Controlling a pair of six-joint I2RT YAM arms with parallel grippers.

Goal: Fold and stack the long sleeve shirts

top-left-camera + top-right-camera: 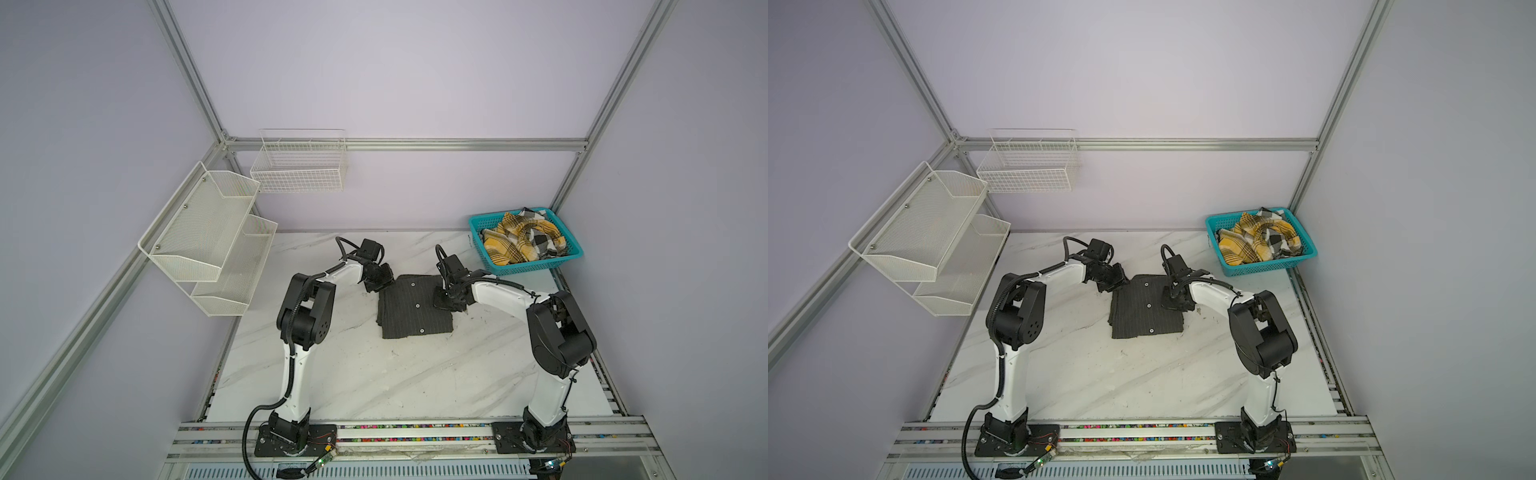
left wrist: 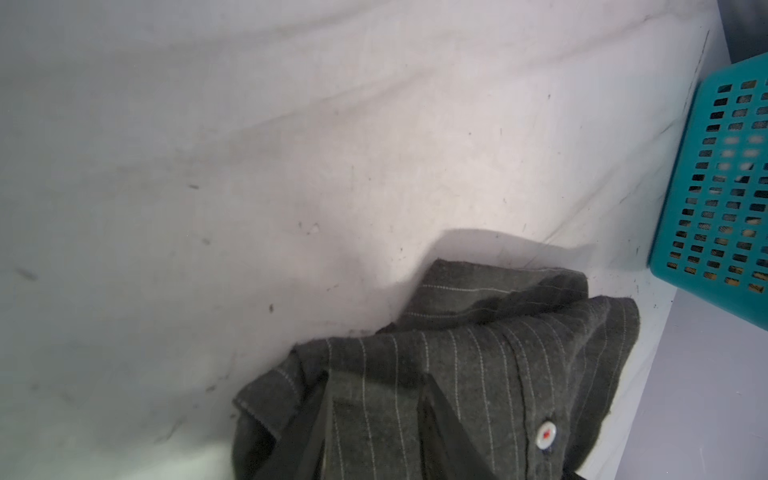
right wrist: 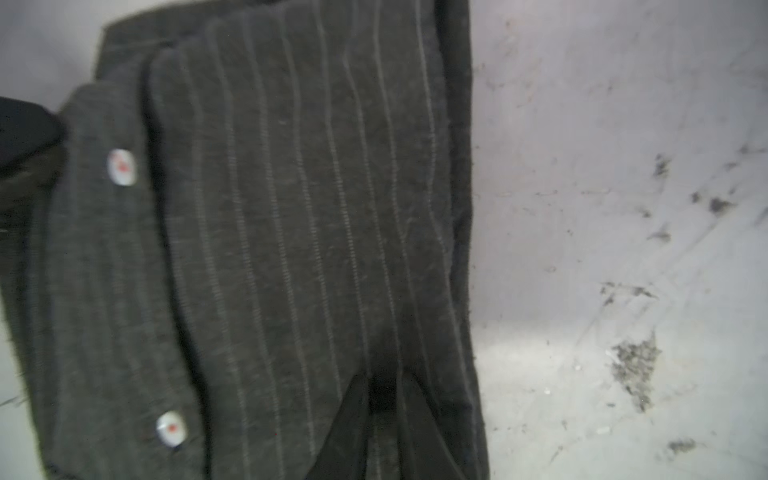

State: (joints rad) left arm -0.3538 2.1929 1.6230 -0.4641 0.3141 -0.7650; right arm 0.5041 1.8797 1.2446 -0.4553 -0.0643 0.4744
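The left gripper (image 1: pixel 376 286) is closing its fingers (image 2: pixel 307 432) at the far left corner of the folded charcoal shirt (image 1: pixel 415 307), which lies mid-table (image 1: pixel 374 374) toward the far edge. On the shirt's right side, the right gripper (image 1: pixel 449 305) has its fingers (image 3: pixel 345 428) nearly together; whether they pinch cloth I cannot tell. The plaid shirt (image 1: pixel 525 241) lies crumpled in the teal basket (image 1: pixel 536 270) at the far right corner.

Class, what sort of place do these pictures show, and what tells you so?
Probably a robotics test cell: two white-and-black robot arms, an aluminium-framed enclosure with plain walls, and a marble-patterned worktop.
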